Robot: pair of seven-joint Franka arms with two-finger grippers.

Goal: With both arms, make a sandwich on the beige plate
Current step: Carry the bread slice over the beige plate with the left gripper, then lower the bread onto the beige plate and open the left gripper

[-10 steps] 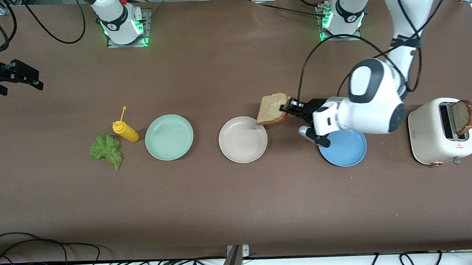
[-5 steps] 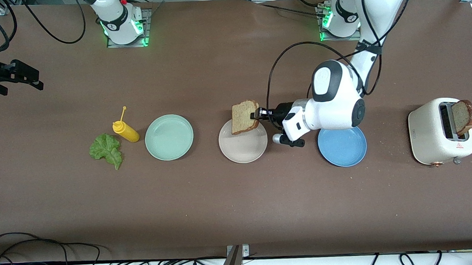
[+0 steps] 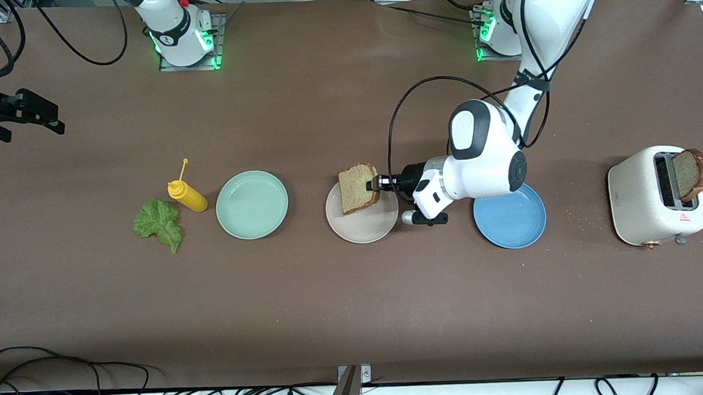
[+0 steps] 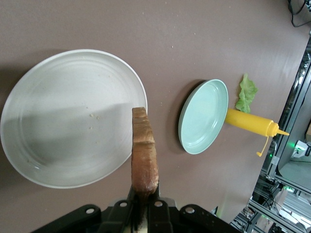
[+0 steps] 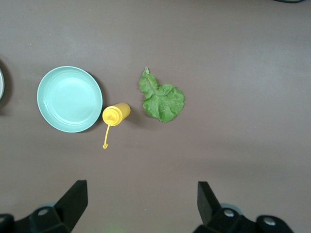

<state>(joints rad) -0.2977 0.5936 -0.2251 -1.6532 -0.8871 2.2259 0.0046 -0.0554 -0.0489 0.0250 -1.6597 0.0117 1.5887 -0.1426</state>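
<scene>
We begin with the wide brown desk [image 3: 358, 317], which carries everything. On it, toward the left arm's end, stands a cream toaster [image 3: 655, 196] with a second brown bread slice [image 3: 690, 174] standing up out of its slot. Next come three round plates in a row: a blue plate [image 3: 512, 228] partly under the left arm, the pale beige plate [image 3: 362, 230] in the middle, and a mint green plate [image 3: 251, 204] toward the right arm's end.

The left tool [image 3: 381, 183] is closed on the crust edge of a square tan bread slice [image 3: 357, 188] and holds it on edge over the beige plate; in the left wrist view the slice [image 4: 144, 158] shows only its thin crust side above the plate [image 4: 43, 160]. We judge that the bread is light, soft and easy to crush or tear, so a gentle hold at the firmer crust is best.

Beside the green plate lie a yellow squeeze bottle [image 3: 186, 194] and a ruffled green lettuce leaf [image 3: 158, 222], thin and limp; we would pinch it near the stalk.

The right tool [image 5: 141, 201] waits high over the desk with its fingers spread wide and empty; in the front view it is cut off at the edge. The slice does not yet touch the plate.
</scene>
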